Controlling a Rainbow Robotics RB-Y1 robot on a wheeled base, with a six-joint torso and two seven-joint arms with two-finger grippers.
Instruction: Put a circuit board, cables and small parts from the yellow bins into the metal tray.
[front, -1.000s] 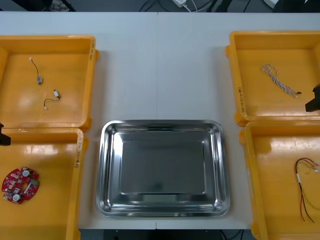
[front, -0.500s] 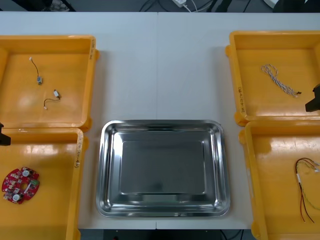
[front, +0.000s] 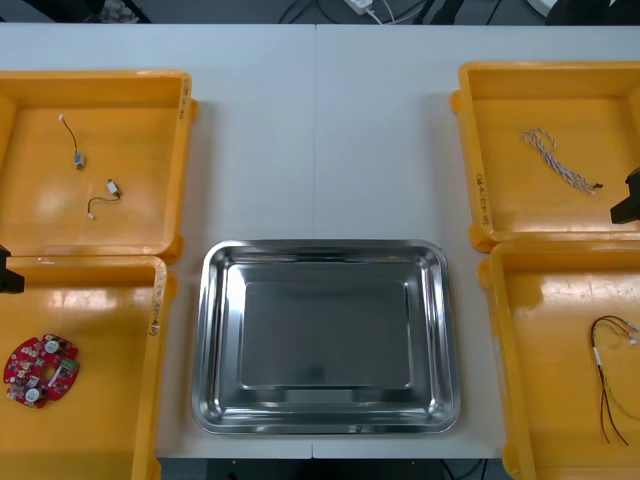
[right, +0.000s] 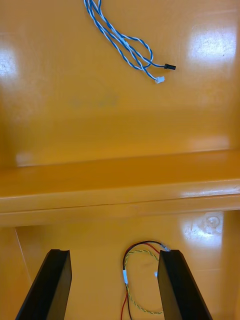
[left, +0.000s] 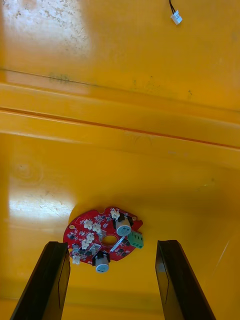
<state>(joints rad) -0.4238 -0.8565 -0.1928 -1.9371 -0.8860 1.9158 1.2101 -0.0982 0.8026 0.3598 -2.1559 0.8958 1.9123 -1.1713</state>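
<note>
You have the table (front: 320, 130) with four yellow bins (front: 95, 76), their outer sides cut off by the front view's edges. The metal tray (front: 325, 247), bare and shiny, sits between them at the table's near edge. Your left gripper (left: 112, 245) hangs in the near left bin, fingers apart beyond the round red circuit board (left: 102, 239). Your right gripper (right: 114, 252), also spread, hangs by the rim between the right bins, beyond the red and yellow cable (right: 125, 274) in the near right bin. The twisted blue and white cable (right: 122, 42) lies in the far right bin. The small parts (front: 78, 158) in the far left bin are two short wires with connectors.
</note>
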